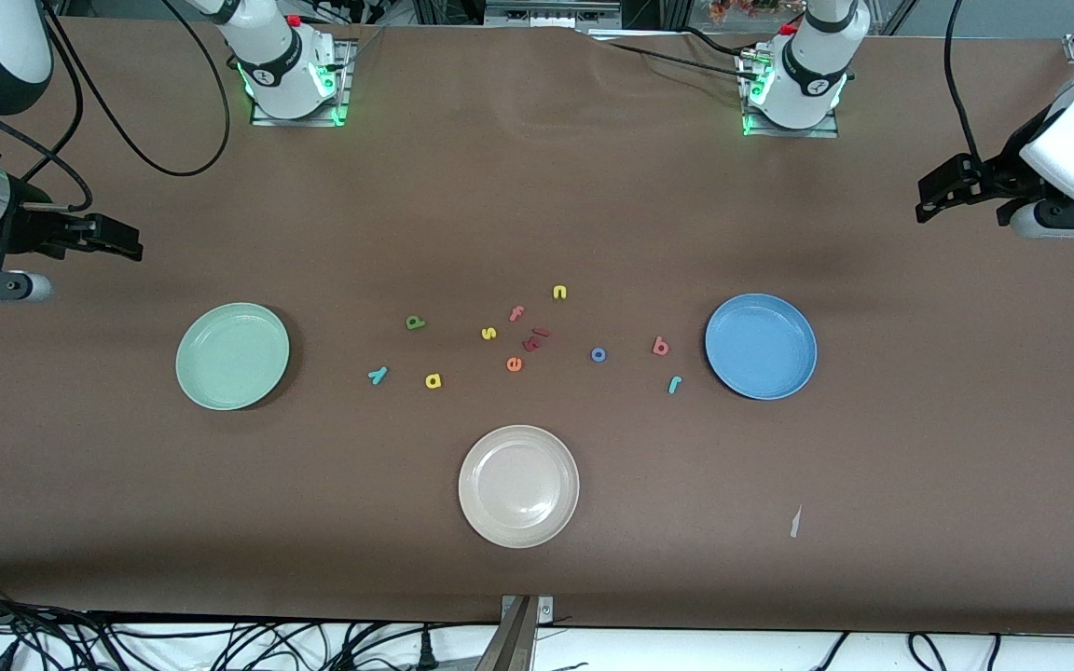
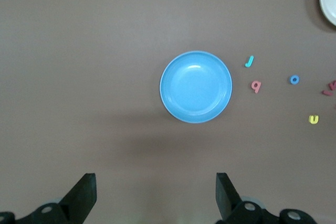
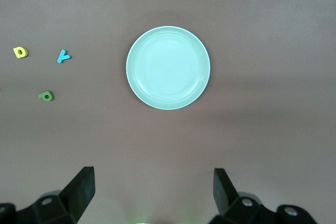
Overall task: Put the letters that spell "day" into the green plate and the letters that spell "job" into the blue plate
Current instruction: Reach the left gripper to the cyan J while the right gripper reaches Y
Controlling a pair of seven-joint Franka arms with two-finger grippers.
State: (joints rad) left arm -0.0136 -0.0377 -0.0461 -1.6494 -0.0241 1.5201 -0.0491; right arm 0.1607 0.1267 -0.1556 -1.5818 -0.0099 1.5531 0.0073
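Note:
The green plate [image 1: 232,356] [image 3: 168,67] lies toward the right arm's end, the blue plate [image 1: 761,346] [image 2: 196,86] toward the left arm's end. Between them lie the dark green "d" [image 1: 415,322] [image 3: 46,96], yellow "a" [image 1: 433,380] [image 3: 20,52] and teal "y" [image 1: 377,375] [image 3: 63,56]. Closer to the blue plate are the blue "o" [image 1: 598,354] [image 2: 294,80], pink "b" [image 1: 660,347] [image 2: 255,86] and teal "j" [image 1: 675,384] [image 2: 249,62]. My right gripper [image 1: 131,240] [image 3: 154,190] hangs open and empty over bare table by the green plate. My left gripper [image 1: 924,200] [image 2: 156,192] hangs open and empty by the blue plate.
A beige plate [image 1: 518,486] sits nearest the front camera. Among the letters lie a yellow "s" [image 1: 488,333], a pink "f" [image 1: 516,313], a yellow "n" [image 1: 559,293], an orange "e" [image 1: 514,363] and dark red pieces [image 1: 535,338]. A paper scrap [image 1: 795,522] lies near the table's front edge.

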